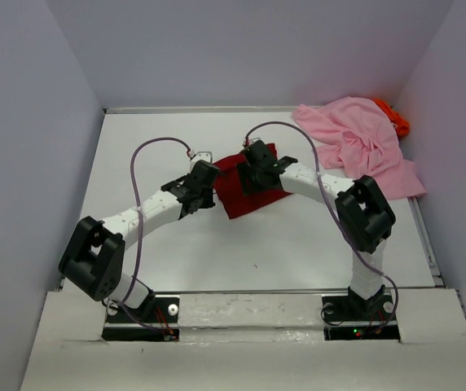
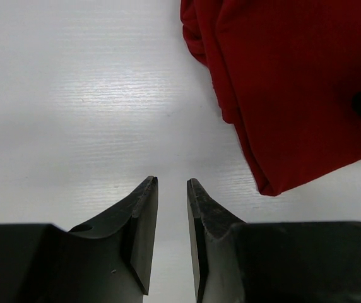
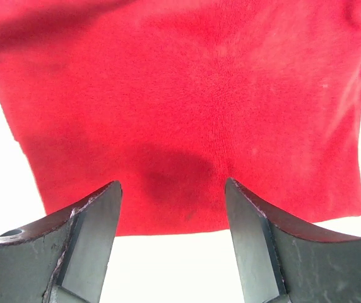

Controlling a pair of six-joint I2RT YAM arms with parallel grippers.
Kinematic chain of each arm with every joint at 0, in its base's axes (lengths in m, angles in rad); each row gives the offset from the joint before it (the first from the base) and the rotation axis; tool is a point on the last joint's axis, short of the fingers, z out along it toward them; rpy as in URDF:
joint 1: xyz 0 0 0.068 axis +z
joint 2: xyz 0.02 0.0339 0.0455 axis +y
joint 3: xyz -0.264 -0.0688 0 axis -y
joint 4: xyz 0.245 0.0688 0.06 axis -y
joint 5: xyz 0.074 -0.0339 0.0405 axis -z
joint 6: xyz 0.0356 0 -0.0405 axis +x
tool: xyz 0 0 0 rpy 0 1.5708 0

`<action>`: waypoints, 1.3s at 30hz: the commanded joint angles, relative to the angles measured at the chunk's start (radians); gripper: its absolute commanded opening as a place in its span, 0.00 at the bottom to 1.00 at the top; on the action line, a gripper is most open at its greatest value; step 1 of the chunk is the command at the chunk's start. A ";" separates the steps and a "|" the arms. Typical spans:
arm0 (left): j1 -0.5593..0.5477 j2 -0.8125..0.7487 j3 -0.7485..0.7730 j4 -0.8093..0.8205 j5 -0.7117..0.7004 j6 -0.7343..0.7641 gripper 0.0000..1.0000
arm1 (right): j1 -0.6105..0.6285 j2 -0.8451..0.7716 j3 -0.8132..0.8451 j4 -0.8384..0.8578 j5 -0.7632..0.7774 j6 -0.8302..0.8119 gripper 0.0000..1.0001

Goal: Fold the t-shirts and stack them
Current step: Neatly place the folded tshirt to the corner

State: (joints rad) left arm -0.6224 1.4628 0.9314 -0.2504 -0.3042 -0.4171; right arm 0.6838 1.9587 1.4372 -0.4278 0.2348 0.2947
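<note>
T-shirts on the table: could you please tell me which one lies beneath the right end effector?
The dark red t-shirt, mid-table; the pink shirt and orange shirt lie heaped far right.

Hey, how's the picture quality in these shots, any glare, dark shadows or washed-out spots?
Left wrist view: a soft sheen streaks the white table, and the dark red shirt looks sharp. Right wrist view: the table is blown out to plain white at the edges, and a dark shadow falls on the shirt between the fingers of the right hand. Top view: even, soft light, no glare.
</note>
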 commanded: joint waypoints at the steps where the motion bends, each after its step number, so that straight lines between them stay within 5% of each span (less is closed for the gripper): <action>1: -0.002 -0.013 -0.011 0.019 0.007 -0.015 0.35 | 0.019 -0.101 -0.011 -0.011 -0.042 0.011 0.72; 26: 0.021 -0.099 0.020 -0.026 0.014 -0.006 0.35 | 0.200 -0.044 -0.063 -0.068 -0.011 -0.057 0.71; 39: 0.023 -0.097 0.000 -0.012 0.033 -0.006 0.35 | 0.252 0.046 0.045 -0.088 -0.032 -0.072 0.71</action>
State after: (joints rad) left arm -0.6060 1.3842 0.9226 -0.2729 -0.2722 -0.4309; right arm 0.9241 1.9915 1.4277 -0.5083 0.2085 0.2409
